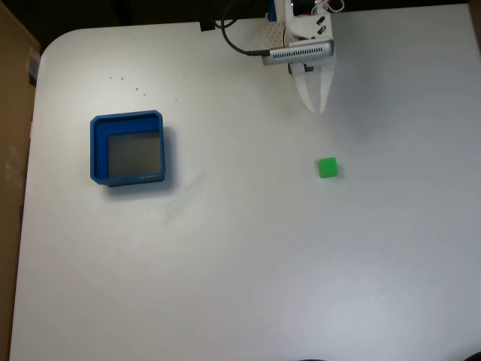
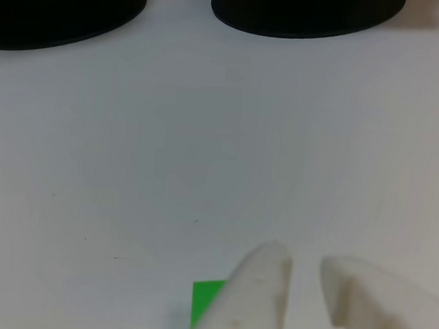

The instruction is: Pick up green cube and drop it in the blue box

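Observation:
The green cube (image 1: pixel 327 167) lies on the white table, right of centre in the fixed view. My gripper (image 1: pixel 318 107) hangs above the table a short way behind the cube, its white fingers drawn together to a point and holding nothing. In the other view the gripper (image 2: pixel 303 261) rises from the bottom edge with only a narrow slit between the fingertips (image 2: pixel 269 269). The green cube (image 2: pixel 205 302) sits low and left of them, partly hidden by the left finger. The blue box (image 1: pixel 96 147) stands far to the left in the fixed view, with its grey floor bare.
Brown cardboard (image 1: pixel 11 135) borders the table's left edge in the fixed view. A black cable (image 1: pixel 237 41) runs from the arm at the top. Two black discs (image 2: pixel 306 9) lie at the far end of the table in the other view.

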`<state>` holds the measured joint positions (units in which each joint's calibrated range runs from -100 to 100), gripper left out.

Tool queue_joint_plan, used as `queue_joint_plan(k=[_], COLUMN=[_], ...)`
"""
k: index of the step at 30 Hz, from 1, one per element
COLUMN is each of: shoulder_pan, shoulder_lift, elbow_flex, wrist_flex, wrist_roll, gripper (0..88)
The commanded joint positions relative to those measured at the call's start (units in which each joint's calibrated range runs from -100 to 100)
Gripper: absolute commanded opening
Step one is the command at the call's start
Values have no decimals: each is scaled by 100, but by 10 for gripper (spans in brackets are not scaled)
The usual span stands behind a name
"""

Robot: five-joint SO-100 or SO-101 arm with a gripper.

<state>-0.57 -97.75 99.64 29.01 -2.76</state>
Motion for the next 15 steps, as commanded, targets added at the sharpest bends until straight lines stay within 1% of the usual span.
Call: queue_joint_plan(k=[1, 15], shoulder_pan=[-23, -23], shoulder_lift=[-116, -91], elbow_flex=[0, 0], wrist_flex=[-128, -128], wrist_roll=[15, 10], gripper=[5, 5])
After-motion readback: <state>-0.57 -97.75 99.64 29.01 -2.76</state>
